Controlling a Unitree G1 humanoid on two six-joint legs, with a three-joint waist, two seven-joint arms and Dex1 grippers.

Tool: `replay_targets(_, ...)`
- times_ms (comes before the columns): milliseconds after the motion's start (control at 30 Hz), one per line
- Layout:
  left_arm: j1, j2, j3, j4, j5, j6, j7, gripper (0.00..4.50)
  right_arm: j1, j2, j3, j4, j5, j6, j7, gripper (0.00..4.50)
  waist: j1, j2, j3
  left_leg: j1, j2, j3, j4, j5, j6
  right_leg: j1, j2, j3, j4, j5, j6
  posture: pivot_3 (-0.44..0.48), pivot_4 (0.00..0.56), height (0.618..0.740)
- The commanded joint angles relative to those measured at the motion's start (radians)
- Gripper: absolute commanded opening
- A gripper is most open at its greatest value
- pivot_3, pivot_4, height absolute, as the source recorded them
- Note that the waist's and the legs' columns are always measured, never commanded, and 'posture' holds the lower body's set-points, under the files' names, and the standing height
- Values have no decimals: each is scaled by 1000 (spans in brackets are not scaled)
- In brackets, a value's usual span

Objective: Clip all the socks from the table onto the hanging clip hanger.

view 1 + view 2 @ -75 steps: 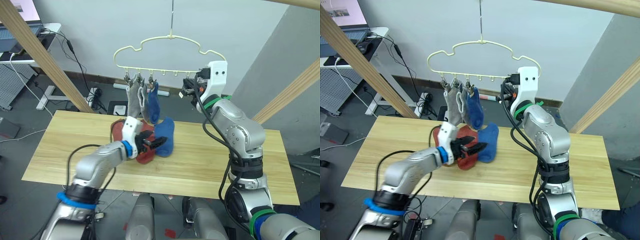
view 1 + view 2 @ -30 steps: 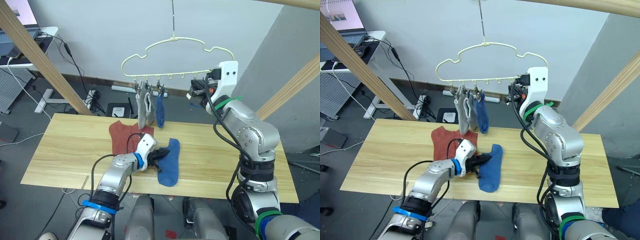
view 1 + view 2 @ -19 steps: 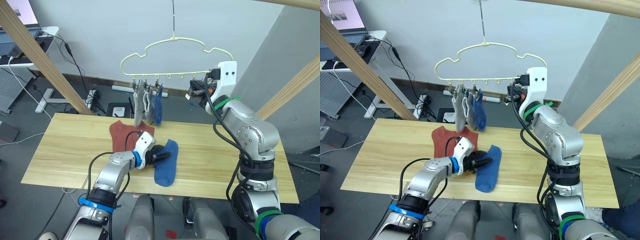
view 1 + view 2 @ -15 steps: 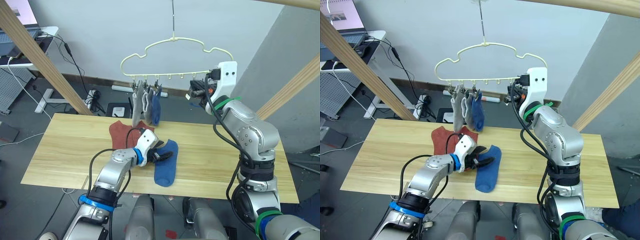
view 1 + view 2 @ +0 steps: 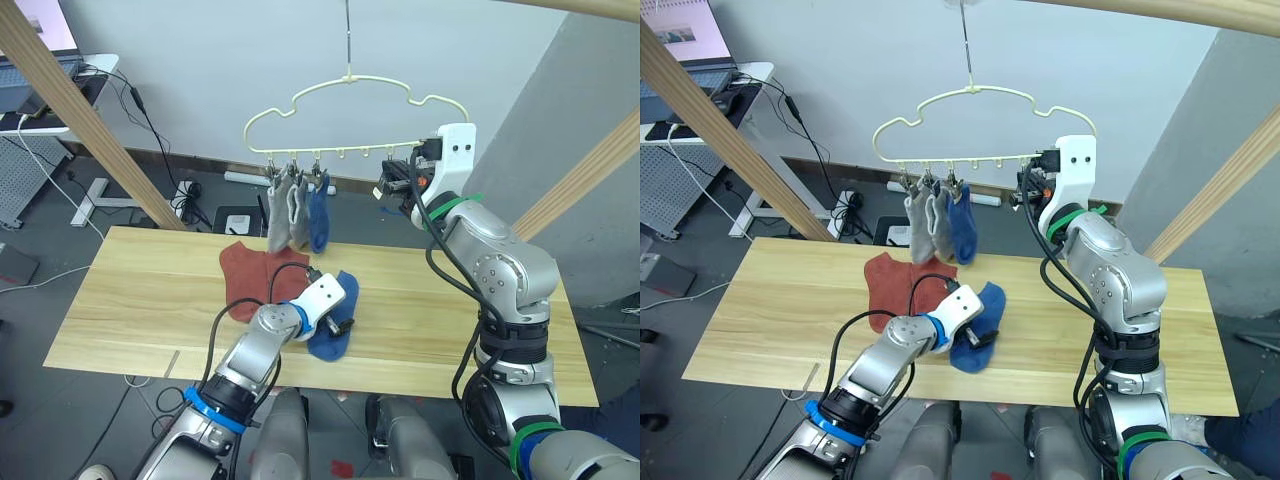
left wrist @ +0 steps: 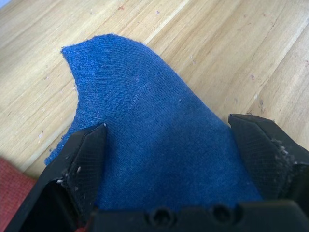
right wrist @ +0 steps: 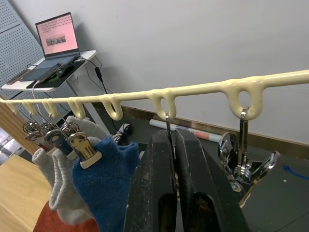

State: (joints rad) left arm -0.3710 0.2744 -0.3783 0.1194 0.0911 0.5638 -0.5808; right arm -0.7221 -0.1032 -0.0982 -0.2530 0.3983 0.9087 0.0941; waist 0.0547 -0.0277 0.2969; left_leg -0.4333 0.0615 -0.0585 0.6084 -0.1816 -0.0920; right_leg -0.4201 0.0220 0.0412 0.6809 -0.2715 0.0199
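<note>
Left gripper (image 5: 345, 322), fingers spread wide, set down over the blue sock (image 6: 159, 145) lying flat on the table (image 5: 140, 300); the knit spans the gap between both fingers (image 6: 82, 154). A rust-red sock (image 5: 248, 280) lies just beside this gripper, on its wrist side. Right gripper (image 7: 175, 140), raised at the clip hanger (image 5: 350, 100), fingers pressed together on a clip's (image 7: 167, 126) thin wire. Further along the rail from it hang two grey socks (image 5: 285, 212) and one blue hanging sock (image 5: 318, 215), clipped side by side.
</note>
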Motion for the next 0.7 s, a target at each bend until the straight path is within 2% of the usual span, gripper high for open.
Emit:
replay_targets(33,32,27,-62,45,33,-8,-35,4461,29,-9,-22,16,-6,28,-22,0,0,1,-3,0,0,0,0,0,0,0,0,0,0,0,0,149,276,740)
replay_targets(167,40,62,-97,56,67,-70,-56,4461,30,-11,-24,18,-5,28,-24,0,-2,4,-7,0,0,0,0,0,0,0,0,0,0,0,0,149,276,740)
replay_targets(200,41,69,-103,62,73,-87,-61,4068,29,-11,-25,21,-6,27,-24,0,-2,5,-7,0,0,0,0,0,0,0,0,0,0,0,0,151,279,740)
replay_targets(500,61,81,-92,77,69,-170,-83,1590,24,-17,-27,36,-7,19,-21,0,-1,5,-8,0,0,1,0,0,0,0,0,0,0,0,0,152,284,740)
replay_targets(567,65,59,-59,68,32,-172,-84,979,22,-19,-27,40,-8,17,-19,0,-1,5,-8,0,0,1,0,0,0,0,0,0,0,0,0,154,284,740)
replay_targets(667,73,-6,49,31,-86,-119,-86,138,22,-23,-28,43,-5,19,-16,0,-1,5,-8,0,0,1,0,0,0,0,-1,0,0,0,0,154,285,740)
replay_targets(700,72,-19,81,21,-112,-142,-87,25,20,-24,-31,43,-1,25,-15,0,-1,5,-8,0,0,1,0,0,0,0,-1,0,0,0,0,154,285,740)
